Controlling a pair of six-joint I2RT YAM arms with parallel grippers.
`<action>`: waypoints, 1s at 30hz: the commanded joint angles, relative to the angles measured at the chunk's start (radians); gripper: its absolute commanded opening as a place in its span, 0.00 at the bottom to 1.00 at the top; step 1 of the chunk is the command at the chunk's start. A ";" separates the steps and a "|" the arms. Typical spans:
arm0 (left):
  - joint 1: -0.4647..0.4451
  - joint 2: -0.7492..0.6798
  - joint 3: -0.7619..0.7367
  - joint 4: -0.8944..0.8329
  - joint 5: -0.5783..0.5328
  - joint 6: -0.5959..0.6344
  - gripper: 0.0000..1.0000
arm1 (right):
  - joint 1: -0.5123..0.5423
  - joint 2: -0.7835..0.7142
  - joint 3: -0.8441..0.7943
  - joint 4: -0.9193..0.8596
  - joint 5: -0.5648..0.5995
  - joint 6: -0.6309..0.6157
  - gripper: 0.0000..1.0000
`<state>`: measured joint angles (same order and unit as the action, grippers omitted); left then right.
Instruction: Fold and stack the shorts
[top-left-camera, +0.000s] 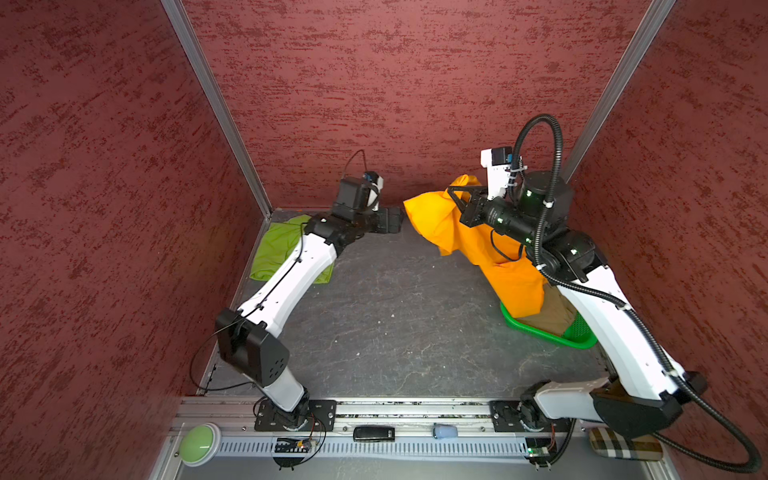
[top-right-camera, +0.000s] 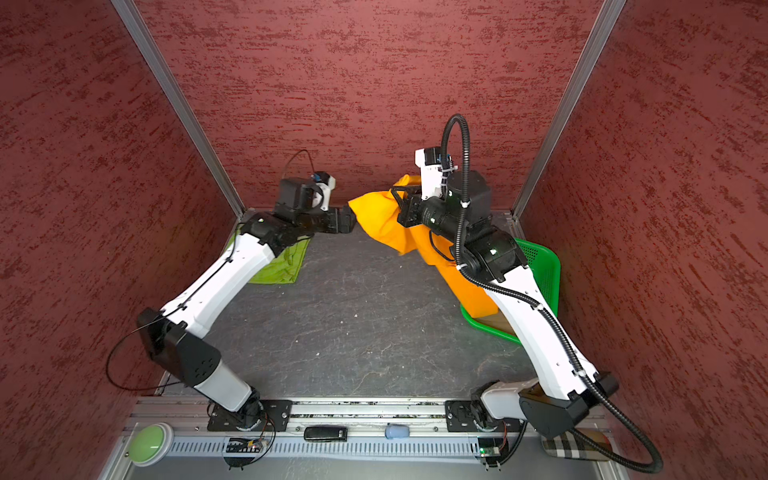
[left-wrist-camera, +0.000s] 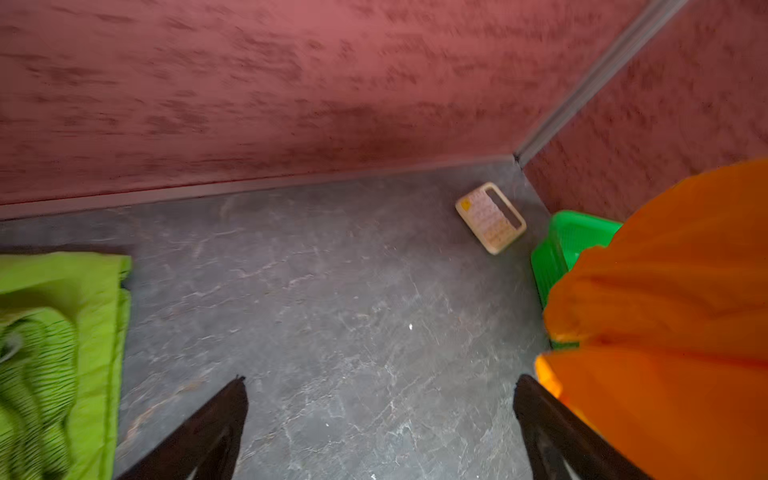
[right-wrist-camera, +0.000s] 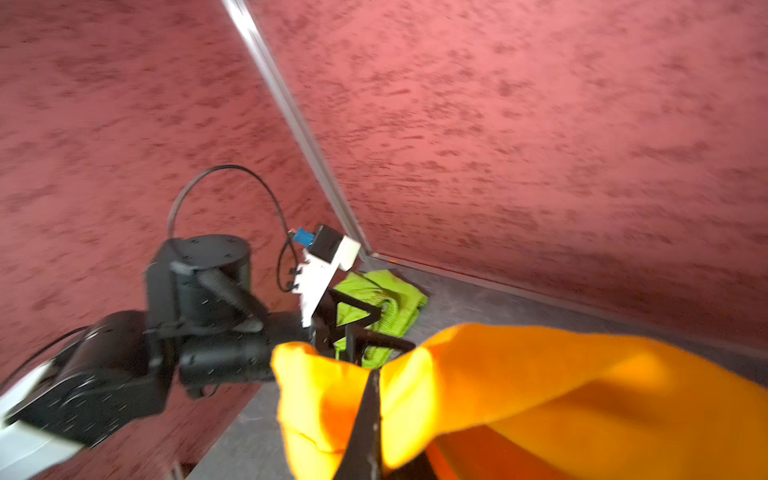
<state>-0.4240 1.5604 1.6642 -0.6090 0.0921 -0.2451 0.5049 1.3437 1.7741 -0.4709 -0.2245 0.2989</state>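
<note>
My right gripper (right-wrist-camera: 374, 374) is shut on a bunched edge of the orange shorts (top-left-camera: 457, 237), held up in the air; the cloth hangs down into the green basket (top-left-camera: 577, 332). Both top views show it, and the right gripper (top-left-camera: 455, 195) is near the back wall. Khaki shorts (top-left-camera: 552, 316) lie in the basket under the orange cloth. The lime green shorts (top-left-camera: 278, 249) lie folded flat at the far left, partly under my left arm. My left gripper (left-wrist-camera: 378, 380) is open and empty, just left of the orange shorts (left-wrist-camera: 665, 311), above bare table.
Red walls close in the table on three sides. A small beige card-like object (left-wrist-camera: 490, 218) lies in the far right corner behind the basket (left-wrist-camera: 557, 249). A green push button (top-left-camera: 199, 442) and a plaid pad (top-left-camera: 623, 449) sit on the front rail.
</note>
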 joint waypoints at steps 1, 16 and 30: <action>0.041 -0.091 -0.051 0.058 0.067 -0.099 0.99 | -0.036 -0.004 0.038 0.069 0.056 -0.048 0.00; 0.199 -0.107 -0.290 0.095 0.337 -0.296 0.99 | -0.291 0.205 -0.336 -0.091 0.123 0.150 0.72; -0.054 0.077 -0.360 0.061 0.423 -0.404 0.99 | -0.152 0.115 -0.640 0.049 0.131 0.203 0.99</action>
<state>-0.4496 1.6436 1.3106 -0.5953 0.4652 -0.5331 0.3569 1.4532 1.1873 -0.4980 -0.0643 0.4480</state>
